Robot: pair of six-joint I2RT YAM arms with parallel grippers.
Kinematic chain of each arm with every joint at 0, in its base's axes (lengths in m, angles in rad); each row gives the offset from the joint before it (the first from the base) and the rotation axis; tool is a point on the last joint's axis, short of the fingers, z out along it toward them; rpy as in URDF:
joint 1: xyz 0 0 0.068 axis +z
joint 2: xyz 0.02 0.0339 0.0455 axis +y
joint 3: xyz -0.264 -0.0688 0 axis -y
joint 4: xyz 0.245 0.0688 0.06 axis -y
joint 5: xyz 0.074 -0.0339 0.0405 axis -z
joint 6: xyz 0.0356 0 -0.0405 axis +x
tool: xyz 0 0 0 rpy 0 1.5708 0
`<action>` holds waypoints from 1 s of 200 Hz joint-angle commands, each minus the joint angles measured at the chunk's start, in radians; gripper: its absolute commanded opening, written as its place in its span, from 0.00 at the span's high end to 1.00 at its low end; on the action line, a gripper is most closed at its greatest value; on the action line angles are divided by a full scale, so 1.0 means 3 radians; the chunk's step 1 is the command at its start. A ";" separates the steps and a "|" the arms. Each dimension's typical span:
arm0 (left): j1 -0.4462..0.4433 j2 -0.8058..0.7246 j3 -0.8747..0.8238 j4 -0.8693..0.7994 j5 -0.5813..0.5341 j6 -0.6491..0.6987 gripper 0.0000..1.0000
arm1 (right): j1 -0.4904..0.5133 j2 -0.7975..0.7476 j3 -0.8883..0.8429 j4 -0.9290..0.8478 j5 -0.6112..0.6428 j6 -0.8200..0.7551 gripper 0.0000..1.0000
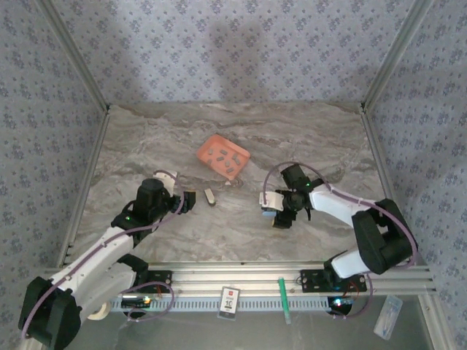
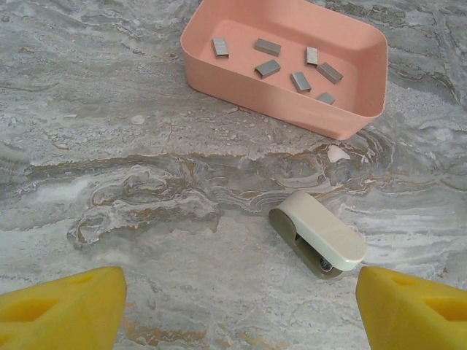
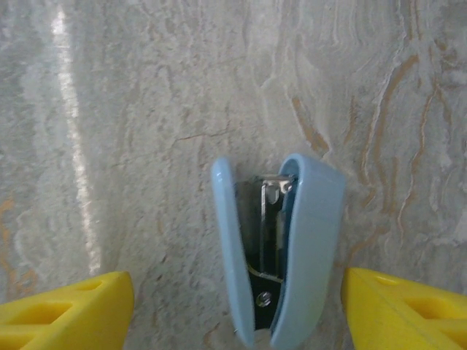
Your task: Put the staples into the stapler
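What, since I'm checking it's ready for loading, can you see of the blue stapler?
The blue stapler is small, its plastic-looking light-blue shell in two arms gaping at the far end and meeting near the camera. Between them show a silver metal rail and a screw. It looks to lie on its side on the marbled table, between the right tool's yellow fingers, untouched by them.
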 commanded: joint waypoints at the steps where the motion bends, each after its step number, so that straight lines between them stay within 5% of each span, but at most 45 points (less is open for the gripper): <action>1: -0.0033 0.0045 -0.0028 0.0082 -0.0072 -0.0015 0.17 | 0.0025 0.0162 0.0146 -0.0008 -0.0065 -0.0173 0.26; 138: -0.0107 0.0436 0.0173 0.0148 -0.0023 0.0091 0.19 | 0.0028 0.0584 0.0503 -0.0346 -0.0230 -0.0316 0.59; 200: -0.0196 0.0545 0.0522 0.0042 0.0296 -0.0148 0.18 | 0.0139 -0.0130 0.0096 0.0615 -0.0008 0.0536 0.62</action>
